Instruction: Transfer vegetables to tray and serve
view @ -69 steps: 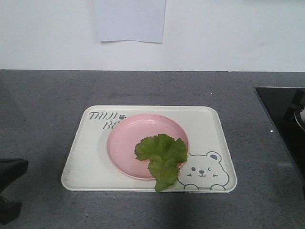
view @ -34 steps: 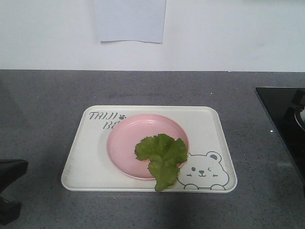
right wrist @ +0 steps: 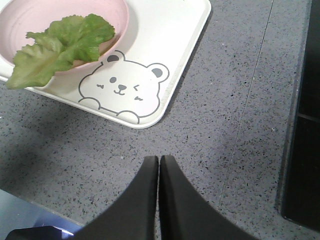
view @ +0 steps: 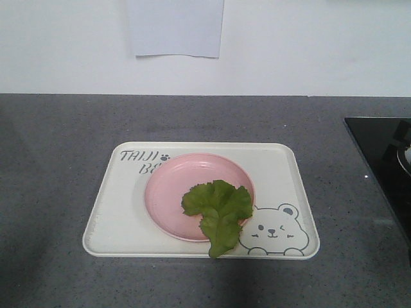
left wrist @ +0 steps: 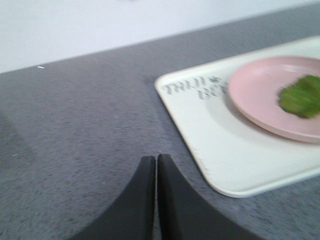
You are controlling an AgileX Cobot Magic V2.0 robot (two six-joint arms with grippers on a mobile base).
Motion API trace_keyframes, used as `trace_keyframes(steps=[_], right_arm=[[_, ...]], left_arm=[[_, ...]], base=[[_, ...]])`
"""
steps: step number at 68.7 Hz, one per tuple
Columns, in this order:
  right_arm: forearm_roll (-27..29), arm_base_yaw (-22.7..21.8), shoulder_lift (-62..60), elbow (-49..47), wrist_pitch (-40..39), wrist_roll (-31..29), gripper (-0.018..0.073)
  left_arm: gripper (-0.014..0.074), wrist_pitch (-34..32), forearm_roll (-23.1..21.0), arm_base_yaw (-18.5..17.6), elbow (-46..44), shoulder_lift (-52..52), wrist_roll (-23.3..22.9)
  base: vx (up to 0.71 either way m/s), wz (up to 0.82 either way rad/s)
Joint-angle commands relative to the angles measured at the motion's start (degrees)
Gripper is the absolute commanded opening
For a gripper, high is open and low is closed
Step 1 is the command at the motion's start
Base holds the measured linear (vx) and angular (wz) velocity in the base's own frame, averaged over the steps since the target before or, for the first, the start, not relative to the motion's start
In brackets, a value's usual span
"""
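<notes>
The left gripper [left wrist: 156, 159] has its black fingers closed together with nothing between them, and it hangs above the speckled grey stone counter [view: 58, 160]. In the front view the dark shape that stood at the lower left edge half a second ago is now gone, so this arm has pulled back out of that view. The right gripper [right wrist: 159, 160] is also closed and empty, over bare counter.

Ahead and to the right of the left gripper lies the cream-white rectangular plastic tray [left wrist: 235, 165]. Ahead and to the left of the right gripper is the tray's corner with the winking bear drawing [right wrist: 122, 90]. On the tray sits a round pink plate [view: 168, 192]. The frilly green lettuce leaf [view: 219, 208] lies on that plate, its tip hanging over the rim above the tray's near edge. I judge the transfer is done and the serving remains.
</notes>
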Motion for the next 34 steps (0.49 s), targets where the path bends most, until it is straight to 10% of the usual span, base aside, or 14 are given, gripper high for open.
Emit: trace_keyframes(steps=[1, 34], right_arm=[[1.1, -0.1, 0.2, -1.5, -3.3, -0.5, -0.001], [1.1, -0.1, 0.0, -1.5, -3.0, -0.5, -0.001]], left_arm=[[-0.0007, -9.8, 0.0, 3.1, 3.9, -5.1, -2.4], [-0.0007, -17.1, 4.0, 8.0, 17.7, -20.5, -13.1]], base=[[0.0, 0.0], [0.0, 0.0]])
